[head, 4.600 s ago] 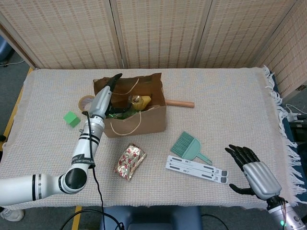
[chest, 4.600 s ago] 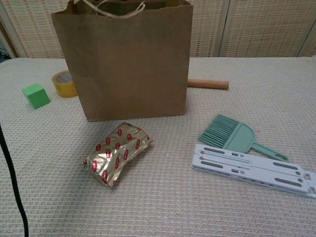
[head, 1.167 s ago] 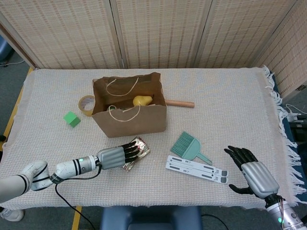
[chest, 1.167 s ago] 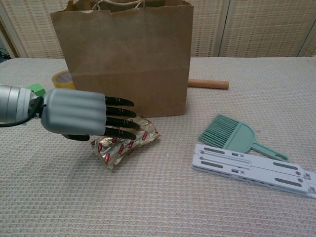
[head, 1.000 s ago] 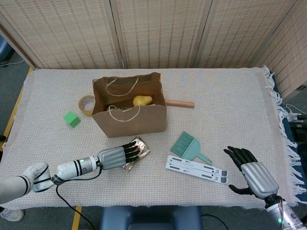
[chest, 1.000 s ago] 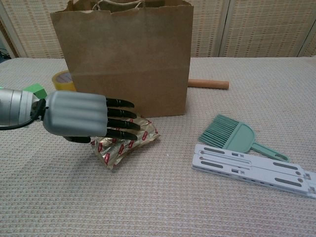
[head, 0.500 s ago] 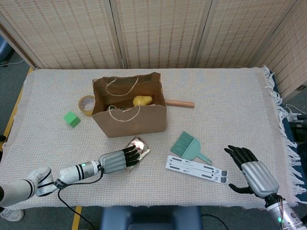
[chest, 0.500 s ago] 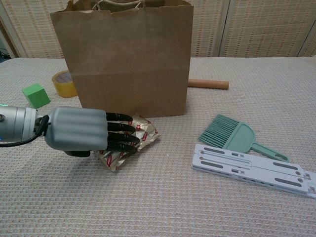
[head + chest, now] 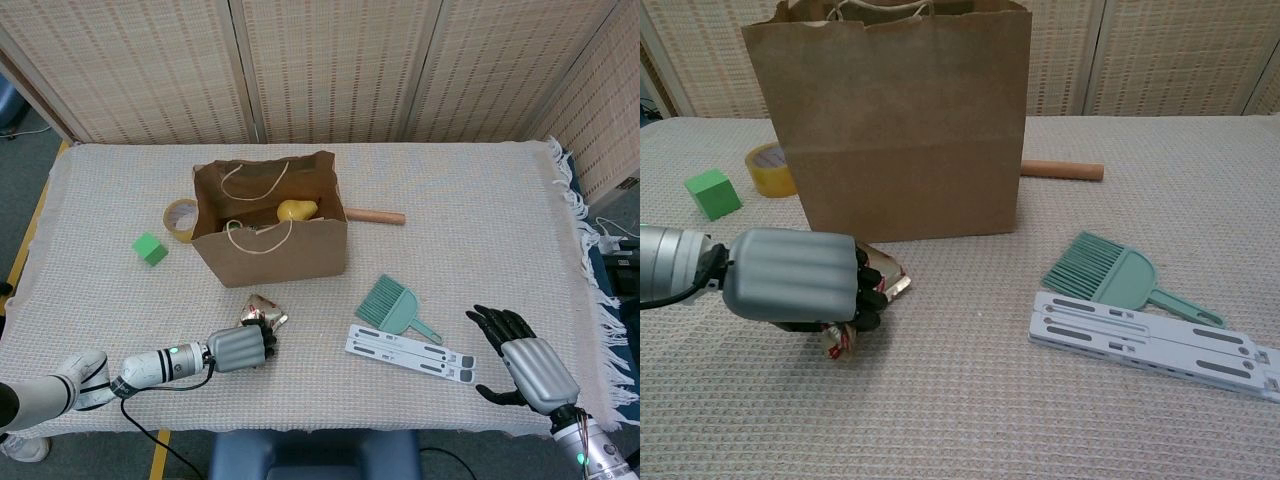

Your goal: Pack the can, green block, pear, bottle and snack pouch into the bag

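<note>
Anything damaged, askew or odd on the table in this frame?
The snack pouch looks crumpled and scrunched up inside the left hand, which grips it in front of the bag. Otherwise nothing stands out: the bag is upright, and the green block lies apart on the cloth.

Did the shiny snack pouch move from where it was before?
Yes. The snack pouch, gripped by the left hand, is crumpled up and shifted left, away from the brush.

Cloth-covered table (image 9: 470, 190): bag (image 9: 285, 255), green block (image 9: 150, 249), tape roll (image 9: 180, 219), brush (image 9: 395, 306).
</note>
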### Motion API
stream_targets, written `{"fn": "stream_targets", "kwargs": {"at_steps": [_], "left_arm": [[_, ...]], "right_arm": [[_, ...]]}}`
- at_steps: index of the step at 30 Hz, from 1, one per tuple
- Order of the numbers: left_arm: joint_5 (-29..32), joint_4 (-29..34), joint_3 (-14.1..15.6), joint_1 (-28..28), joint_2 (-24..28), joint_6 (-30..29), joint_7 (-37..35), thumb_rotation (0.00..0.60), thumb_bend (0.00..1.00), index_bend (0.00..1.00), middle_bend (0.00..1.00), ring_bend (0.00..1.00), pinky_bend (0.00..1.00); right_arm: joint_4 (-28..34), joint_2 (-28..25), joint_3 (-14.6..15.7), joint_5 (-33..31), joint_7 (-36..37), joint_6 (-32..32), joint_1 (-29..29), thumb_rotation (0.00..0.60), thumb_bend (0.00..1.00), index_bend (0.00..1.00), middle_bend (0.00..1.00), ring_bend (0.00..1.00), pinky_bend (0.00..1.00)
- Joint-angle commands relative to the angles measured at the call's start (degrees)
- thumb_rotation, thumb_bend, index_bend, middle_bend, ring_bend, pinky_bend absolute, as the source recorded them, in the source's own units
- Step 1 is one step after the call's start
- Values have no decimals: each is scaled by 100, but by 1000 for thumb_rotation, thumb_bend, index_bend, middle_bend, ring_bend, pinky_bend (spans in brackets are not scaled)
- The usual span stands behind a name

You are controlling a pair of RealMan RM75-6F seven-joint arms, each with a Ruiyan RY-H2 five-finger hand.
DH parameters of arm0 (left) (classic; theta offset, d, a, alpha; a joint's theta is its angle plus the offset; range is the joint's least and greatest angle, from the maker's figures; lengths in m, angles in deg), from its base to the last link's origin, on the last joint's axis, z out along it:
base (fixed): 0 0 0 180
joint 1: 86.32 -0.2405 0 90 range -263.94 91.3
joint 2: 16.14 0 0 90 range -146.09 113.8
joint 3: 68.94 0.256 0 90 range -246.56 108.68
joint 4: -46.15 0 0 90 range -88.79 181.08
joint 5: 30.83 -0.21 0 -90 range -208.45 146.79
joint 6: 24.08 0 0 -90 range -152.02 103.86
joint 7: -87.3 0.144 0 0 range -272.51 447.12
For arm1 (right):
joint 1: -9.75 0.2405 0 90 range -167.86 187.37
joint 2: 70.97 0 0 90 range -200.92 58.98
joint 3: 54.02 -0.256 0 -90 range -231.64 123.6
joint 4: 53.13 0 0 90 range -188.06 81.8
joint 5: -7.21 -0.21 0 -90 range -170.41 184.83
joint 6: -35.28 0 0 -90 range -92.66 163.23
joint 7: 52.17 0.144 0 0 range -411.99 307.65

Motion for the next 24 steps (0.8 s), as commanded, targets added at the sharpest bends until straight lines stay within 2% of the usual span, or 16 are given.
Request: {"fn": "stream_targets", "kwargs": {"at_steps": [1,8,13,20,24], "left_arm": [[2,186,81,-15,188,-128,-119,600,746,666,712,650,779],[190,604,50,-280,718,-520,32,600,788,710,758,689,810],[494,1051,-123,-597,1455,-1049,181,600,788,711,758,690,810],[1375,1273,-526,-969,2436,-1179,368,600,787,729,777,705,825],[2260,1334,-1015,-1226,2600,-1248,420,600,784,728,778,705,824]], "right_arm": [[7,-5,6,34,0,-29,-13,600,98,0,0,0,0],[43,-39,61,193,24,-83,-57,600,97,0,0,0,0],[55,-54,95,309,32,-140,-94,600,97,0,0,0,0],[104,-78,124,442,-4,-227,-142,600,97,0,0,0,0],[111,-85,140,507,-12,-271,-169,600,97,0,0,0,0]]}}
